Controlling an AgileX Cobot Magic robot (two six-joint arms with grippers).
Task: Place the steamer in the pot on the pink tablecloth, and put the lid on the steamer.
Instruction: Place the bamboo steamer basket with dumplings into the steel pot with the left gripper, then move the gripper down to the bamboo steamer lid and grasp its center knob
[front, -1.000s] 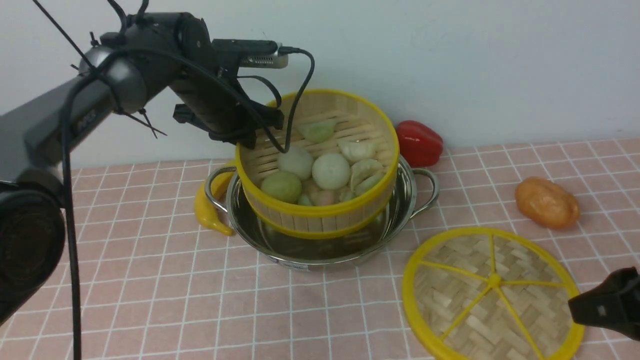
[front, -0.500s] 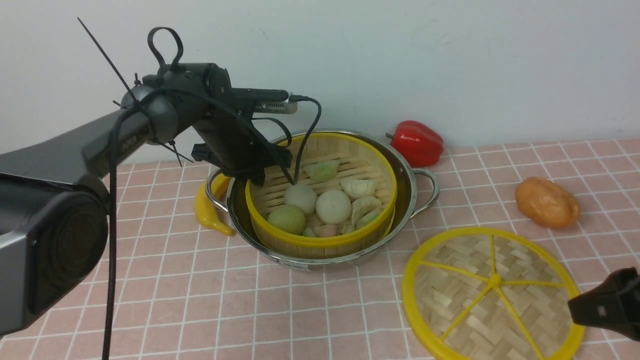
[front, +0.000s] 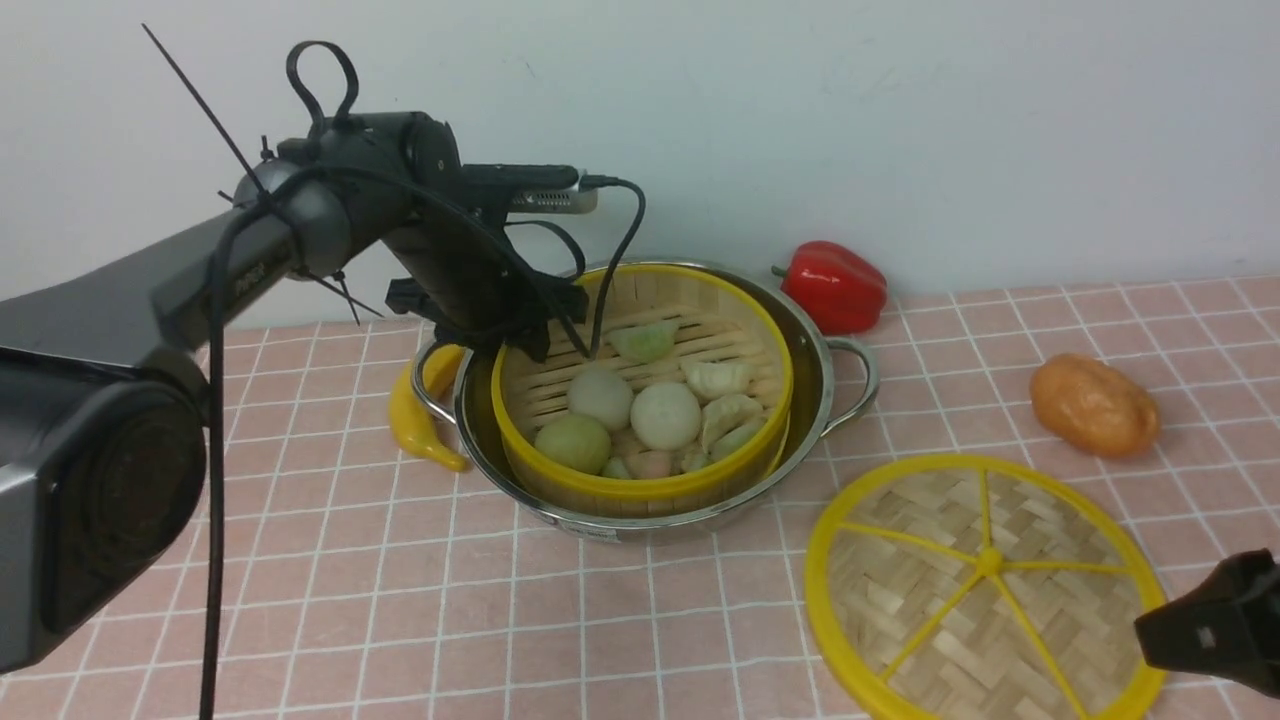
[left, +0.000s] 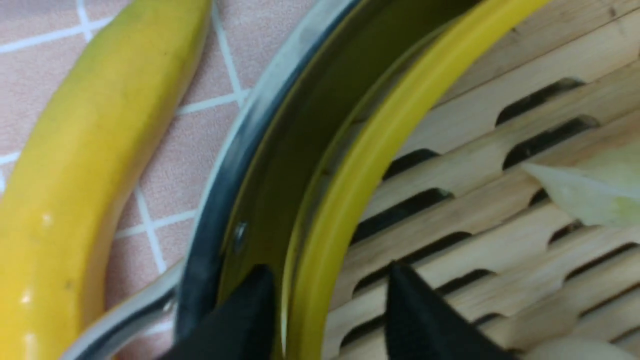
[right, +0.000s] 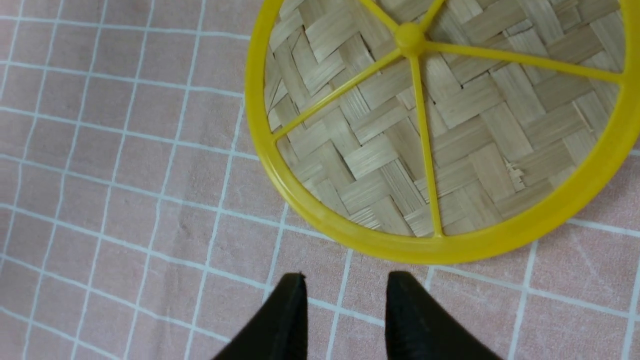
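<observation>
The left gripper (front: 535, 345) hides the steamer's (front: 640, 490) rim beneath it. The right gripper (front: 1175, 628) and the lid (front: 985, 560) beside it run off frame.

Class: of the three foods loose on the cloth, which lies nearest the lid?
The orange lump, just behind the lid's far rim; the banana and red pepper sit beside the pot instead.

Steamer (front: 640, 488) inside pot (front: 808, 400), lid (front: 985, 585) alongside

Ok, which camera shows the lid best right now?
Front view: the lid lies flat on the pink tablecloth, nearly whole, with hub and all five spokes visible. The right wrist view is closer but crops it; the left wrist view shows none of it.
</observation>
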